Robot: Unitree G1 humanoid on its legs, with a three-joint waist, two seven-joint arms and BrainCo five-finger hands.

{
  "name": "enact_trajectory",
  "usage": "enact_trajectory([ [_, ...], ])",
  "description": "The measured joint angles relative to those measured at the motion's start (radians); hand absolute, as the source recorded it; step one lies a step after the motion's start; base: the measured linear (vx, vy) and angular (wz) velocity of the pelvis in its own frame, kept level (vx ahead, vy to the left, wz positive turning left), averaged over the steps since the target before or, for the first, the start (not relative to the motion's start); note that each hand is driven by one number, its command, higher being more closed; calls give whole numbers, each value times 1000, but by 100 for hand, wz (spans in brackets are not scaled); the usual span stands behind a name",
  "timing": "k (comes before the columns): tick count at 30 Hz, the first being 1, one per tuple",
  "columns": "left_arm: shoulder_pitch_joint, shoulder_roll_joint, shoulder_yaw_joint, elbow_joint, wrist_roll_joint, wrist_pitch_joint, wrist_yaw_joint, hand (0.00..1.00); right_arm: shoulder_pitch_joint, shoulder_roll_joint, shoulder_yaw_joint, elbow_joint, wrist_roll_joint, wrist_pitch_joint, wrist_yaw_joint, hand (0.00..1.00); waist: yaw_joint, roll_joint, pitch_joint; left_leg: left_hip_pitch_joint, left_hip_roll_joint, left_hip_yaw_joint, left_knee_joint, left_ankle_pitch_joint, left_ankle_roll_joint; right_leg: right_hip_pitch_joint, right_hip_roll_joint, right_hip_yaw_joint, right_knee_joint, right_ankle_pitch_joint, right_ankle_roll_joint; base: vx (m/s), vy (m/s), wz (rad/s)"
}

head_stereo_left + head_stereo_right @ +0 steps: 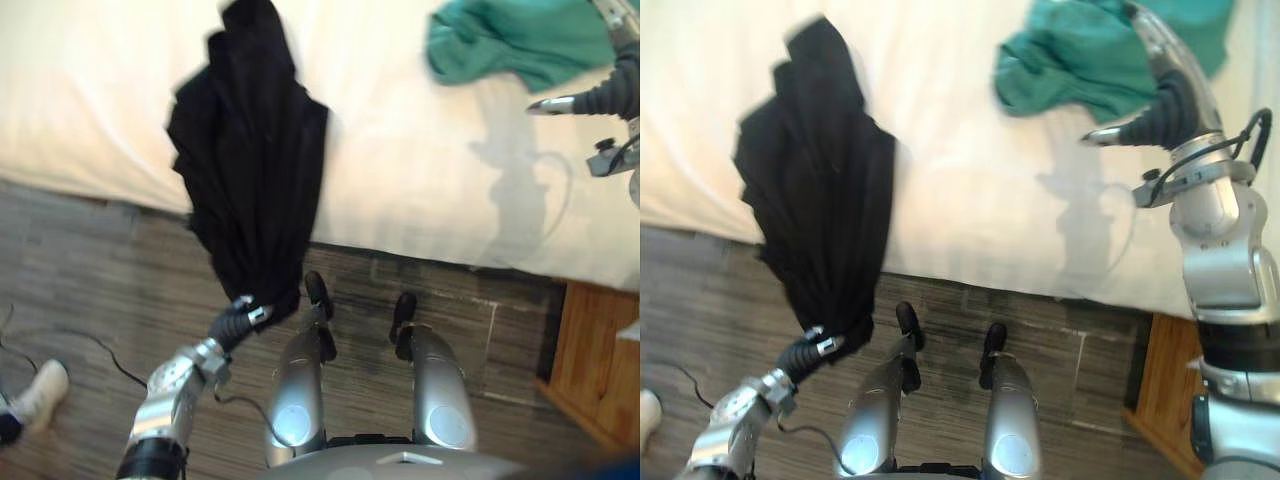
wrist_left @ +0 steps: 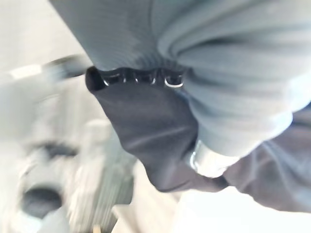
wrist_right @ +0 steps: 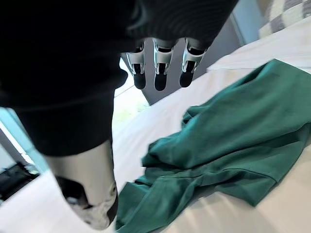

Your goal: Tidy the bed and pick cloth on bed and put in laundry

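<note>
Left eye view shows left hand (image 1: 238, 322) low, clutching black cloth (image 1: 250, 170); right hand (image 1: 1155, 118) hovers loose-fingered, empty, by green cloth (image 1: 1070, 60).

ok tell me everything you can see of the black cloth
The black cloth looks soft and thin, bunched into long folds. Its upper part lies on the white bed; the rest hangs over the bed's edge above the floor. The left hand holds its lower end, fingers curled into the fabric. It lies apart from the green cloth.
</note>
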Motion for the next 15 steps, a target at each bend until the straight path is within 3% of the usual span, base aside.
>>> enact_trajectory([
  [2, 10, -1, 16, 1, 1, 9, -3, 100, -62, -1, 18, 75, -24, 24, -10, 0, 23, -4, 1, -6, 0, -13, -6, 8, 2, 12, 9, -8, -22, 9, 0, 46, 17, 42],
  [3, 9, -1, 61, 15, 22, 12, -3, 100, -152, -14, 70, 163, -37, 52, -20, 0, 50, -8, 2, -9, 0, -38, -21, 20, 3, 37, 24, -29, -67, 29, 1, 43, 10, 33],
  [5, 9, 3, 108, 37, 40, -6, -3, 100, -210, -30, 116, 218, -36, 66, -23, 0, 72, -24, -1, -10, -1, -49, -36, 30, 3, 45, 31, -32, -98, 45, 0, 31, 17, 20],
  [10, -16, 42, 166, 147, 69, -74, 5, 100, -330, -30, 153, 344, -35, 130, -33, 0, 89, -84, 0, -37, 3, -60, -54, 44, 4, 50, 52, -38, -171, 87, -3, 14, 7, 7],
  [15, -92, 67, 192, 217, 68, -120, 29, 100, -389, -36, 172, 459, -43, 202, -29, 0, 97, -87, 0, -52, 1, -56, -111, 87, 6, 24, 62, -37, -207, 119, -7, -24, 17, -3],
])
